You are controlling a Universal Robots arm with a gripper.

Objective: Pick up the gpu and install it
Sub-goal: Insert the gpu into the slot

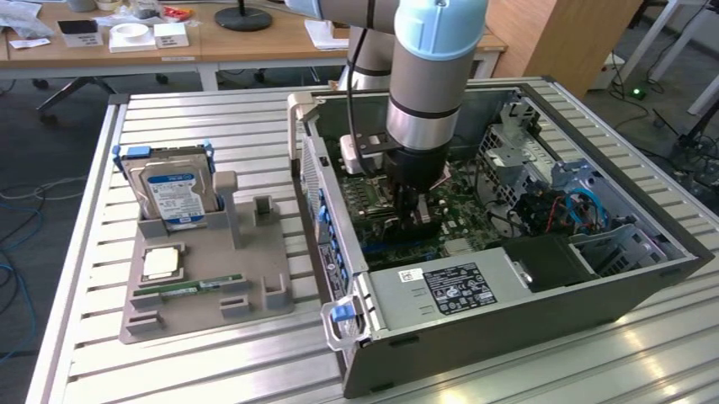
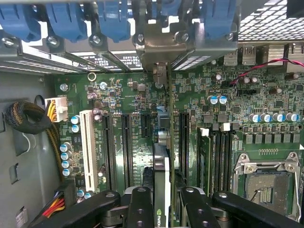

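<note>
A: Bright, even room light over the slatted table (image 1: 202,353); pale glare streaks along its slats near the exterior view's right. Soft, short shadows beside the grey holder (image 1: 269,278).

B: Dimmer inside the computer case (image 1: 629,286), interior shaded beneath the arm. Motherboard (image 2: 128,95) sharp on the wrist view; gripper (image 2: 161,209) close, slightly soft.

you see the gripper (image 1: 417,217) inside the open computer case (image 1: 629,278), above the motherboard (image 2: 128,95). the gpu (image 2: 162,190) stands on edge between the jaws, over the expansion slots (image 2: 127,152). the parts holder (image 1: 202,286) with the hard drive (image 1: 174,198) lies outside the case, well apart from the jaws.
</note>
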